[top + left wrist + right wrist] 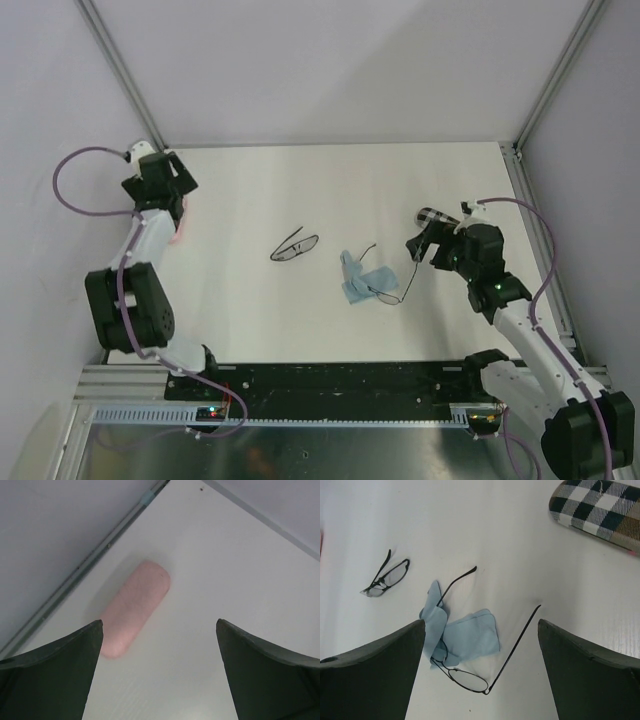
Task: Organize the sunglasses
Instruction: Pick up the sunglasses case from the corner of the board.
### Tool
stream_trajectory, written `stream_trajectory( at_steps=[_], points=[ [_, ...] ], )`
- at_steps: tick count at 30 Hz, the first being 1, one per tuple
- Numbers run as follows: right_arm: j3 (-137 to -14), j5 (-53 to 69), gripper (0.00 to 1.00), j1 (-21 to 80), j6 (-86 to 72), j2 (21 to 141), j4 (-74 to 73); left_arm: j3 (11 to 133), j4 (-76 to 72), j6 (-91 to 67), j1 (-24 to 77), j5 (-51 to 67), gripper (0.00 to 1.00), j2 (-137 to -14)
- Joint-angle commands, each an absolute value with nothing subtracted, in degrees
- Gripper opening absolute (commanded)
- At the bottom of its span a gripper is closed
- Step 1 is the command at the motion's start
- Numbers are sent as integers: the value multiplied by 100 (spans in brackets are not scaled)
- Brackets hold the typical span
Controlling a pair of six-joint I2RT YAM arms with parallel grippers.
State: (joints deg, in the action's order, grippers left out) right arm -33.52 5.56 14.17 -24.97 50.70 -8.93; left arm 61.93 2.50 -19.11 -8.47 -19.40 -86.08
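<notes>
Peeking from behind the right tool (424, 250), checkered case (431, 214), partly hidden

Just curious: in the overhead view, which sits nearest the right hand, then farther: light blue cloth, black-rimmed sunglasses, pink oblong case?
1. Light blue cloth, just left of it.
2. Black-rimmed sunglasses, table centre.
3. Pink oblong case, far left edge.

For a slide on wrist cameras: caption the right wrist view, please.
Open right fingers frame wire glasses lying unfolded, partly on a blue cloth; dark-rimmed pair left, checkered case upper right.
</notes>
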Motion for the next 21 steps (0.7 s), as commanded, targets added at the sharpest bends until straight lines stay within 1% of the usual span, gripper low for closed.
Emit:
stream_trajectory(
  at_steps=[1, 7, 12, 17, 19, 21],
  points=[
    [-3317, 684, 99, 1467, -2378, 4723, -804, 7181, 855, -1341, -1026, -1817, 100, -9410],
    [-3324, 688, 99, 1476, -2353, 4356, -937, 8105, 1339, -474, -1197, -1545, 100, -10179],
    [-3303, 713, 99, 1467, -2341, 4283, -1037, 8269, 1400, 310, -1291, -1120, 100, -10562],
    [-3268, 871, 99, 1467, -2395, 4350, -962, 8452, 1671, 65, -1805, 162, 100, -11119],
    [-3243, 916, 99, 1463, -2418, 4368, -893, 8564, 1778, 117, -1868, 344, 100, -11334],
    [-3230, 943, 99, 1456, -2433, 4405, -854, 8614, 1813, 148, -1895, 260, 100, -11464]
  ],
)
